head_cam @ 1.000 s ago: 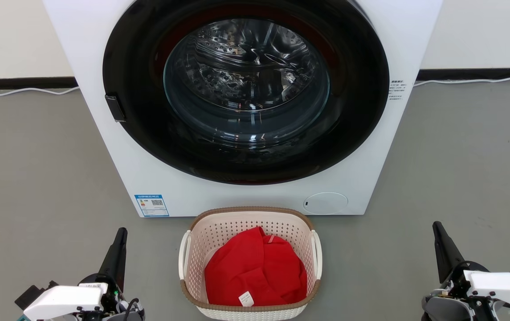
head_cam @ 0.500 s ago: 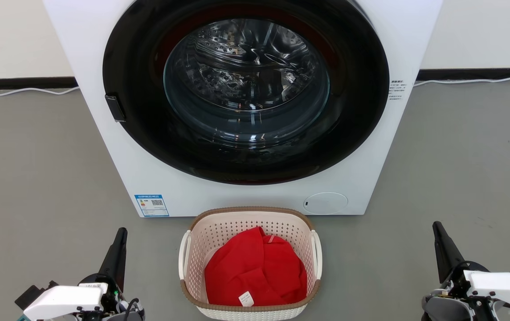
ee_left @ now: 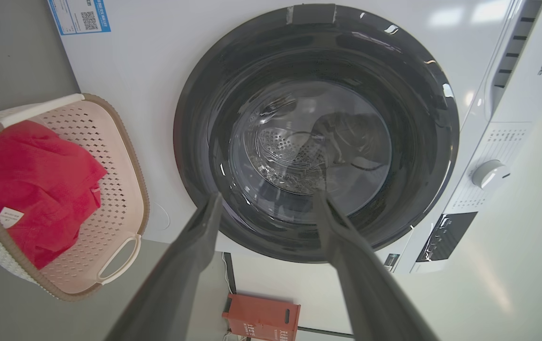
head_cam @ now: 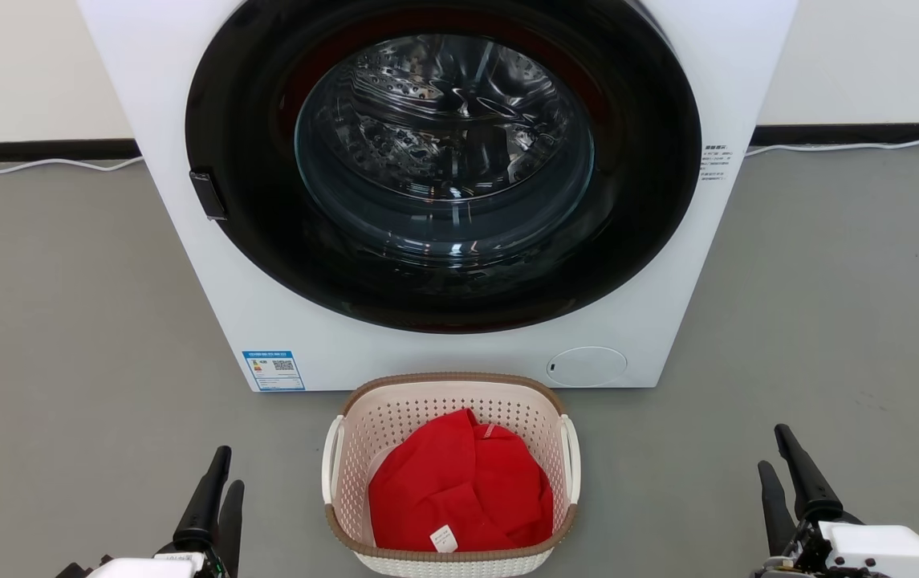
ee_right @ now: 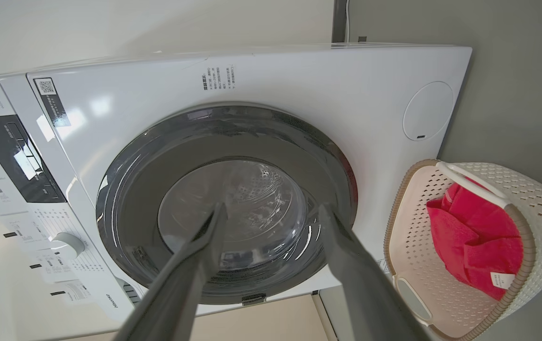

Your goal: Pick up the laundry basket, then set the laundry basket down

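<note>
lower left: left gripper (head_cam: 229, 470), jaws parted, gripped nothing. centre, between both grippers and nearer the left one: laundry basket (head_cam: 453, 376), stood on floor (head_cam: 66, 321) just before washing machine (head_cam: 282, 337), red cloth (head_cam: 459, 482) inside, one white handle (head_cam: 331, 459) facing each side. lower right: right gripper (head_cam: 772, 448), jaws parted, likewise empty.

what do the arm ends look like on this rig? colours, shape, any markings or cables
Both match: the left tool and right tool each have two long, near-black fingers tapering to rounded tips, with no markings visible. The right wrist housing is white and boxy, with black hardware beneath. In the left wrist view the fingers look smooth and dark grey.
</note>
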Available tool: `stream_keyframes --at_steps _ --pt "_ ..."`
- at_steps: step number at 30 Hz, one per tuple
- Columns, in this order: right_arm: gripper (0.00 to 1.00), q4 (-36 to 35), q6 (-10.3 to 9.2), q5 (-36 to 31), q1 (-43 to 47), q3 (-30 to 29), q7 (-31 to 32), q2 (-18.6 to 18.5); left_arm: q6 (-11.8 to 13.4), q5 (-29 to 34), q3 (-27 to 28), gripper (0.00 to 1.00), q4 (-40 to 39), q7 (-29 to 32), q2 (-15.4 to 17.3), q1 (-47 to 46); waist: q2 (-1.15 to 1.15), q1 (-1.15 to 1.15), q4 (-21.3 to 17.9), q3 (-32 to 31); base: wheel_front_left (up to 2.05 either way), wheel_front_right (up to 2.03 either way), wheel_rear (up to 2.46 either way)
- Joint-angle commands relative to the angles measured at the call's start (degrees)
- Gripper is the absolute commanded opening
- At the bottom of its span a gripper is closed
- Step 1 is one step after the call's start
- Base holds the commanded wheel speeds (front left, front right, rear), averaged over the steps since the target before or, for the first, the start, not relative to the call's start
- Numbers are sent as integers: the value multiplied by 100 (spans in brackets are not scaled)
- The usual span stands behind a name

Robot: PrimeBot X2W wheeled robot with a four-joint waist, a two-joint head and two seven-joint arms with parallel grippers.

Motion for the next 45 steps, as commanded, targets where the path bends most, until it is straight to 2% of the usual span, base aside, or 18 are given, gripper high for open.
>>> stream_keyframes --at_steps 1,6,14,27,34,45 --pt "100 -230 7 -7 -155 70 -98 -44 -9 -30 54 100 -210 -14 33 -205 0 12 0 -7 0 0 0" --pt "100 -313 9 -25 -153 139 -165 -46 -11 -14 78 100 -283 -29 38 -203 0 0 0 6 0 0 0" --pt "100 -489 11 -184 -165 263 -298 -49 -14 125 87 100 -469 -113 79 -197 0 -1 -1 16 0 0 0" --pt "100 -856 16 -1099 -191 489 -533 -55 -19 723 -235 100 -689 -553 454 -154 0 -1 -1 31 0 0 0" --pt "100 -992 19 -1688 -186 571 -651 -58 -21 1287 -262 100 -768 -679 555 -162 0 -1 5 39 0 0 0" --pt "100 -1088 23 -2844 -195 697 -835 -63 -25 2556 -273 100 -826 -864 647 -133 0 -1 -2 46 0 0 0"
